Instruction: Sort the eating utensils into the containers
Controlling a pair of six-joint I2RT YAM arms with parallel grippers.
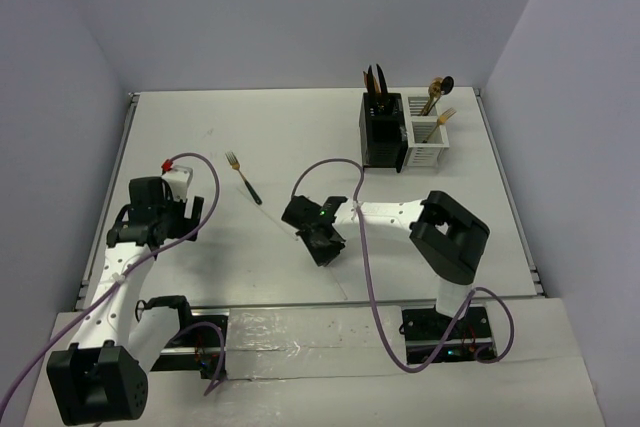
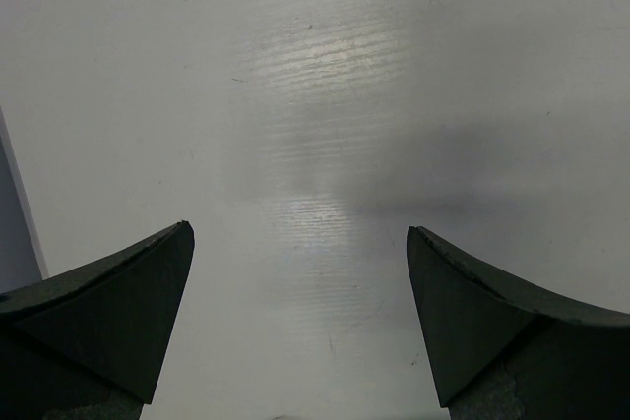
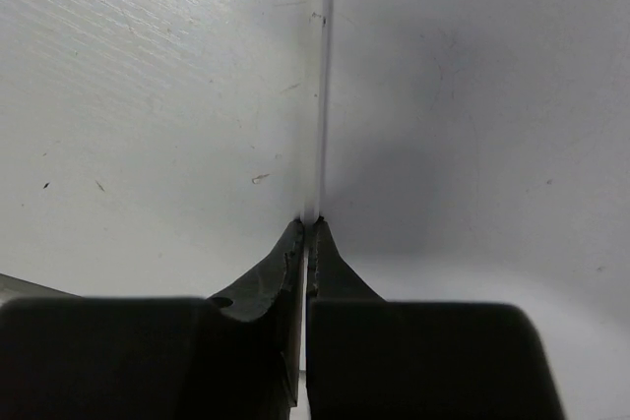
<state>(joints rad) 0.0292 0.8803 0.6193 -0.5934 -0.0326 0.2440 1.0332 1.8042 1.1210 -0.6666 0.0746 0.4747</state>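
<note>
My right gripper [image 1: 322, 244] is near the table's middle. In the right wrist view it [image 3: 310, 223] is shut on a thin white stick [image 3: 322, 95] that runs straight out from the jaws. A gold fork with a dark handle [image 1: 243, 177] lies on the table to its left. My left gripper [image 1: 165, 209] is at the left, open and empty, and its wrist view [image 2: 300, 233] shows only bare table. The black caddy [image 1: 383, 132] holds black utensils [image 1: 377, 80]. The white caddy [image 1: 428, 144] joined to its right holds gold utensils [image 1: 437, 94].
A purple cable [image 1: 330, 167] loops from the right wrist back over the forearm to the arm's base at the front. Another purple cable [image 1: 205, 172] arcs over the left wrist. Grey walls close in the table at the back and both sides.
</note>
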